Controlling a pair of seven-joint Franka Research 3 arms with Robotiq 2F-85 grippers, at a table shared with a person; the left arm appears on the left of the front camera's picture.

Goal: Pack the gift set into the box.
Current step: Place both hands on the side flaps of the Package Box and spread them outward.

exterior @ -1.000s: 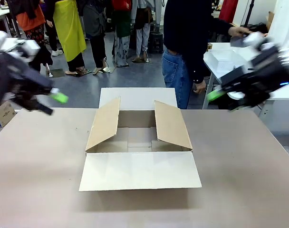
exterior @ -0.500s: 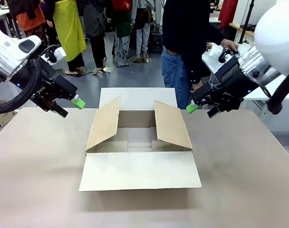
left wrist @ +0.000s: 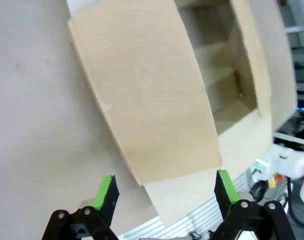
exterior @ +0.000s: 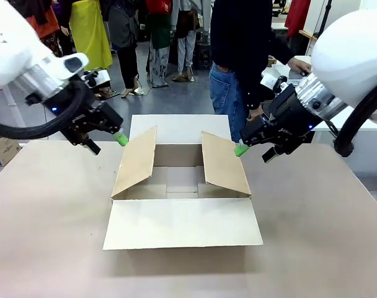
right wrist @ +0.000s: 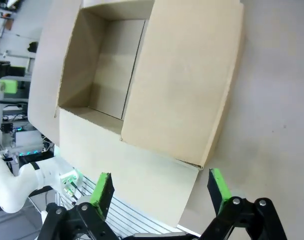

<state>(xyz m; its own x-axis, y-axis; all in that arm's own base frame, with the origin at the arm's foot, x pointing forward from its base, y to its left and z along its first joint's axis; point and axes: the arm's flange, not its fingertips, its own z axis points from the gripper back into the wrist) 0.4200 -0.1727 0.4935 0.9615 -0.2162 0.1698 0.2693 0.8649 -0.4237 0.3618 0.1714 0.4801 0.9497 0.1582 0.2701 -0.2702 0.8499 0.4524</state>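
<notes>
The box (exterior: 182,186) is a large brown carton standing open at the table's middle, side flaps raised, near flap flat toward me. My left gripper (exterior: 106,144) hangs open just outside the far end of the left flap (exterior: 136,161). In the left wrist view its fingers (left wrist: 105,192) straddle that flap's corner (left wrist: 147,100) from above. My right gripper (exterior: 253,153) is open too, beside the right flap (exterior: 224,162). The right wrist view has the right gripper (right wrist: 159,190) over the flap's edge (right wrist: 187,80), the box's inside bare. The gift set is out of view.
A person in a dark top and jeans (exterior: 238,62) stands at the far side, one hand on a white side table (exterior: 288,81) at the back right. A small printed carton (exterior: 2,149) sits at the far left. Brown tabletop (exterior: 52,236) surrounds the box.
Both arms have swung inward and down from the table's sides. Each open gripper now hangs beside a side flap of the box. The box has not moved.
</notes>
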